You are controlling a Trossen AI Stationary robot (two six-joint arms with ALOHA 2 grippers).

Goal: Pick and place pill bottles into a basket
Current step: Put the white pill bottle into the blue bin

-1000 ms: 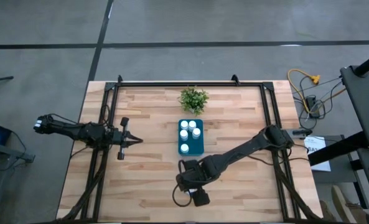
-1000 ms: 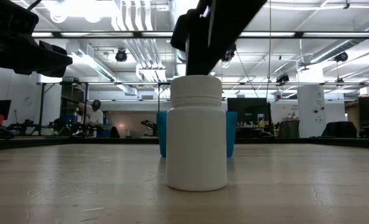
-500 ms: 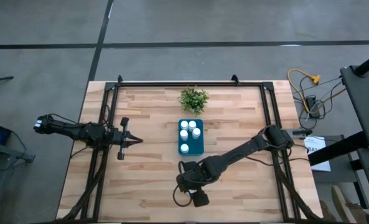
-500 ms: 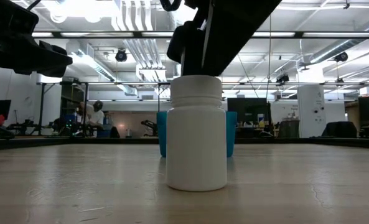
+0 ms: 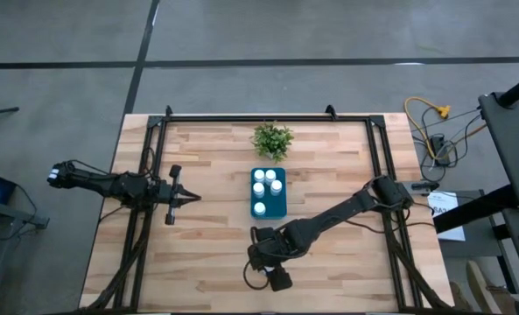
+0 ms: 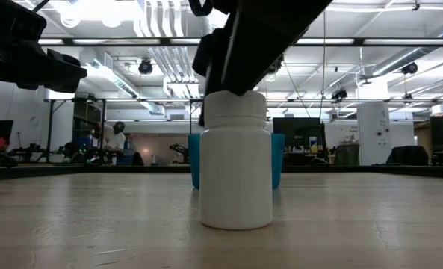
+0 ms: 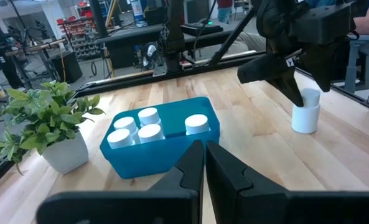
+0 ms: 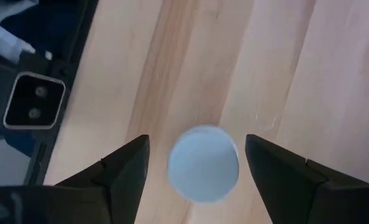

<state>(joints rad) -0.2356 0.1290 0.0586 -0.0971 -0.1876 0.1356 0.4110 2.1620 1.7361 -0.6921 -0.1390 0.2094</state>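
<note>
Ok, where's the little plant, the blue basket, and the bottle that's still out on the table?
Plant [image 7: 44,118]: left wrist view, on its green leaves.
Basket [image 7: 162,155]: left wrist view, on its blue front wall.
Bottle [image 6: 236,175]: low view, on the middle of its white body.

high: straight down | low: table-level, close behind pill bottle [image 6: 236,161] | wrists share it [image 8: 203,163]

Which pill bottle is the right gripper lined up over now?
The lone pill bottle standing upright on the bare table, between the open fingers of the right gripper. The other five bottles sit inside the teal basket.
</note>
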